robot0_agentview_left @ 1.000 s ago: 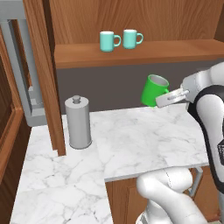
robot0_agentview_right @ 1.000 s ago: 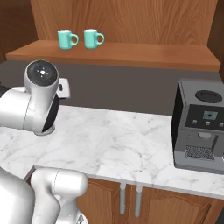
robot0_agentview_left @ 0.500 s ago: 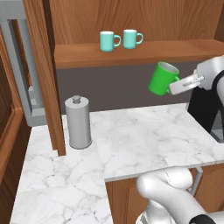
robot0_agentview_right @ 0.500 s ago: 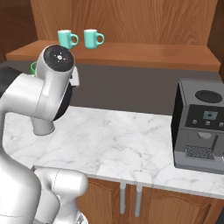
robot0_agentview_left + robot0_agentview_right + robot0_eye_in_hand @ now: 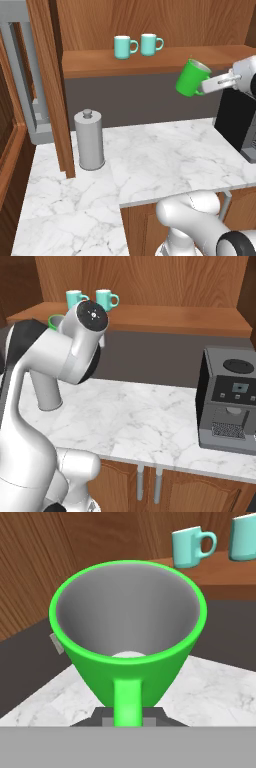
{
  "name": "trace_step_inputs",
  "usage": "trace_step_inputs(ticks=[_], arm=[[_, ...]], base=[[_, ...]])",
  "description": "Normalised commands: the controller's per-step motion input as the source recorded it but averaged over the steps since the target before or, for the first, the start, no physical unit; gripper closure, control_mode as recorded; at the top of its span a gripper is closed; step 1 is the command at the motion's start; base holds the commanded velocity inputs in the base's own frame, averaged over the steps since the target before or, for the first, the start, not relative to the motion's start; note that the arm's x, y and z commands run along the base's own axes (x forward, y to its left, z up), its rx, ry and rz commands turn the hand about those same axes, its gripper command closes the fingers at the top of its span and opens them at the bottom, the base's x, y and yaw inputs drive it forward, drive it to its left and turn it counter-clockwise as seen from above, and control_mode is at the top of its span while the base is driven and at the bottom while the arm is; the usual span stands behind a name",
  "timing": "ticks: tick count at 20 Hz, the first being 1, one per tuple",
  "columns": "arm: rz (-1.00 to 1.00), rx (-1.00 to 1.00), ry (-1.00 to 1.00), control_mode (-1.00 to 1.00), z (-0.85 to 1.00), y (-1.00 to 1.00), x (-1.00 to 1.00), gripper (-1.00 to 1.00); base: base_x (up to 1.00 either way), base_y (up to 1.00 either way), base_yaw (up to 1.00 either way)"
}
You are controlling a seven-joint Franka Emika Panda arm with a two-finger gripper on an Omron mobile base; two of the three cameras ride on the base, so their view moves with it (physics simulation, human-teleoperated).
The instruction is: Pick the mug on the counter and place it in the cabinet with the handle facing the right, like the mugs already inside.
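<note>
Jaws clamped on handle [image 5: 127, 702] of green mug [image 5: 192, 78], tilted, near cabinet shelf [image 5: 150, 62]. Level mug, clear shelf edge, set beside teal mugs [image 5: 138, 46], handle right.

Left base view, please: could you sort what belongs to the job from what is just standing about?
Job: hand shut on green mug; two teal mugs; cabinet shelf; counter.
Standing about: grey canister; coffee machine.
</note>
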Motion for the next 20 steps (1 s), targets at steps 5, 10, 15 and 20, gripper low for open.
trace_step_inputs(ticks=[5,10,15,20], arm=[[0.00,0.06,0.00,-1.00,0.33,-0.14,0.18,1.00],[0.01,0.01,0.00,-1.00,0.06,-0.18,0.36,1.00],[0.02,0.00,0.00,-1.00,0.00,-0.18,0.43,1.00],[0.03,0.00,0.00,-1.00,0.00,-0.15,0.37,1.00]], base=[[0.00,0.00,0.00],[0.00,0.00,0.00],[0.00,0.00,0.00],[0.00,0.00,0.00]])
